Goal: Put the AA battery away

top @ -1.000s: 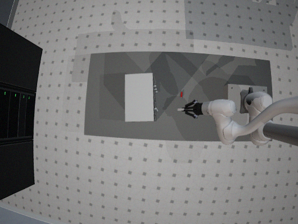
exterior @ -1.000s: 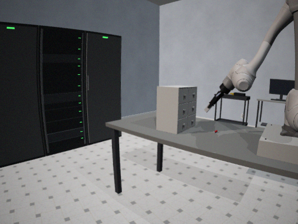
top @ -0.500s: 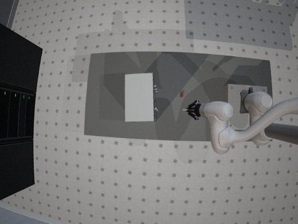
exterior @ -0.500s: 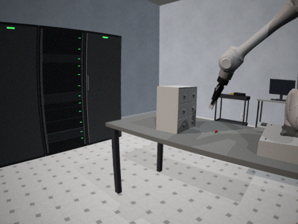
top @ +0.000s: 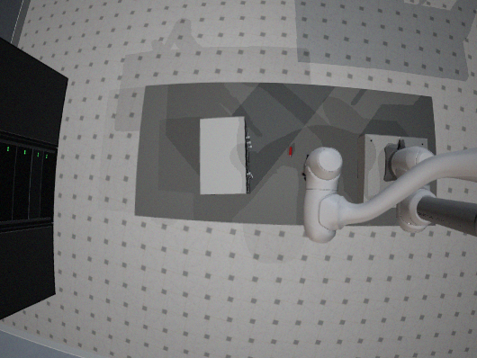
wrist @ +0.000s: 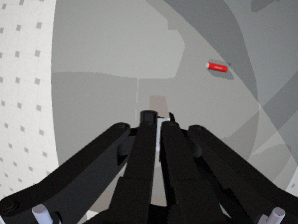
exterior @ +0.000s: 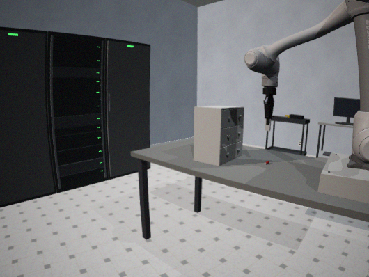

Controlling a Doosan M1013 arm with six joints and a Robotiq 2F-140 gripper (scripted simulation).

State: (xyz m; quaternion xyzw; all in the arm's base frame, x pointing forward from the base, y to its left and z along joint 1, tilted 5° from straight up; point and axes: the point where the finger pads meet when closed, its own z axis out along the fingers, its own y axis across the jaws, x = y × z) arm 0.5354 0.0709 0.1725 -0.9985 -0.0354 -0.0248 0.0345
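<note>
The small chest (exterior: 218,135) stands on the grey table, white with dark drawer fronts facing right; all its drawers look pushed in. From above it shows as a white block (top: 222,155). The AA battery, small and red (exterior: 267,162), lies on the table between the chest and the arm's base; it also shows in the overhead view (top: 291,151) and the wrist view (wrist: 217,67). My gripper (exterior: 267,127) points straight down, well above the table, to the right of the chest and near above the battery. Its fingers (wrist: 157,123) are shut and hold nothing.
The arm's base sits on a pale plinth (exterior: 342,181) at the table's right end. Tall black server racks (exterior: 69,111) stand to the left of the table. A dark side table (exterior: 289,133) and a desk with a monitor (exterior: 344,115) stand at the back wall.
</note>
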